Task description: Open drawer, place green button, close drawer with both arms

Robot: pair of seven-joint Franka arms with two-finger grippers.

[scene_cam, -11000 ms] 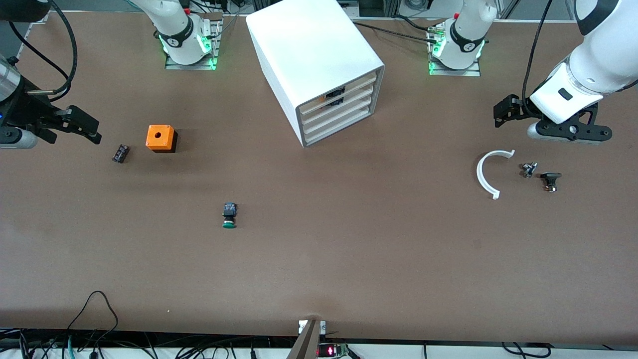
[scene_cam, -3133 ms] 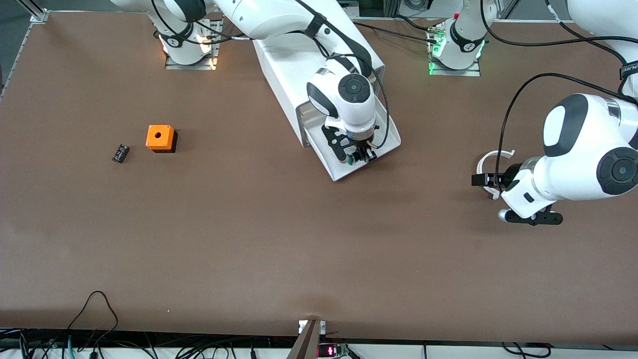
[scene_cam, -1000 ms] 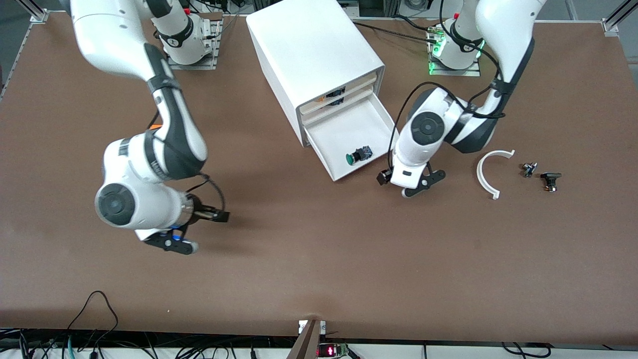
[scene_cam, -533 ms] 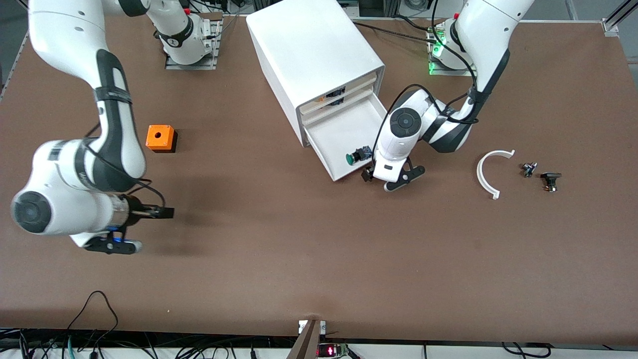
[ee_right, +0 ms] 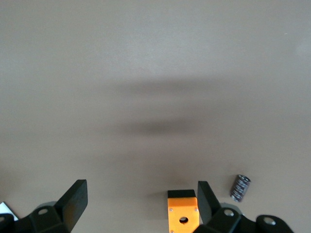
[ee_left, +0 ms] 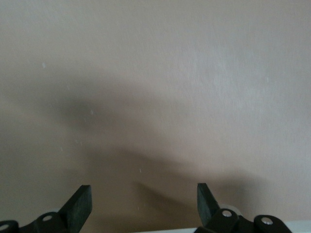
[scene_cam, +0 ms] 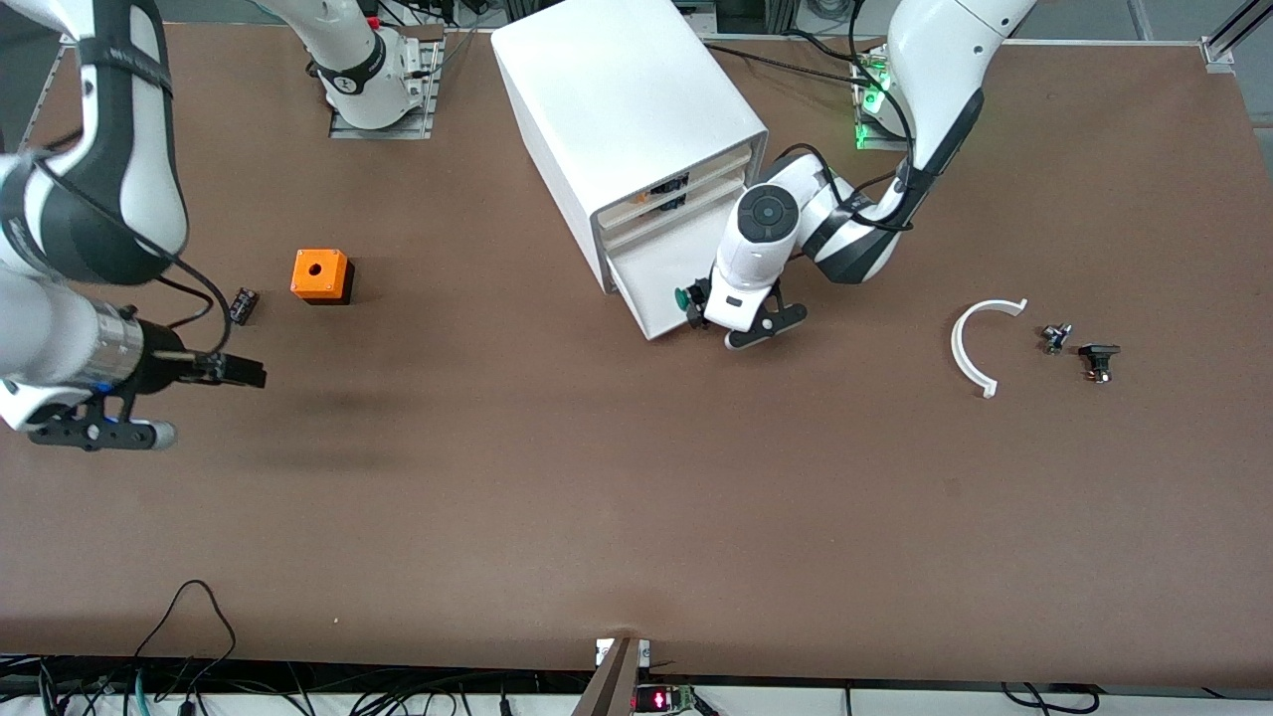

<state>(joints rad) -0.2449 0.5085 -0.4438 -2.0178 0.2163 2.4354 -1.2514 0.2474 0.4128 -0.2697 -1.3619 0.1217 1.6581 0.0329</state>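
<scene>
The big white cabinet (scene_cam: 617, 99) stands near the robots' bases. Its lowest drawer (scene_cam: 651, 283) is partly out. The button (scene_cam: 684, 296) lies in the drawer close to the front wall; only its green cap shows, the body hidden under the left hand. My left gripper (scene_cam: 702, 303) (ee_left: 144, 191) is low at the drawer's front, open, nothing between its fingers. A thin white edge (ee_left: 233, 227) shows by one finger in the left wrist view. My right gripper (scene_cam: 244, 373) (ee_right: 142, 187) hangs open and empty over bare table toward the right arm's end.
An orange cube with a hole (scene_cam: 320, 275) (ee_right: 182, 213) and a small black part (scene_cam: 242, 304) (ee_right: 240, 188) lie near the right gripper. A white curved piece (scene_cam: 980, 343) and two small parts (scene_cam: 1054, 338) (scene_cam: 1098, 360) lie toward the left arm's end.
The left gripper has moved toward the cabinet and the drawer has slid partway in with the button inside. The right arm has swung away toward its end of the table.
</scene>
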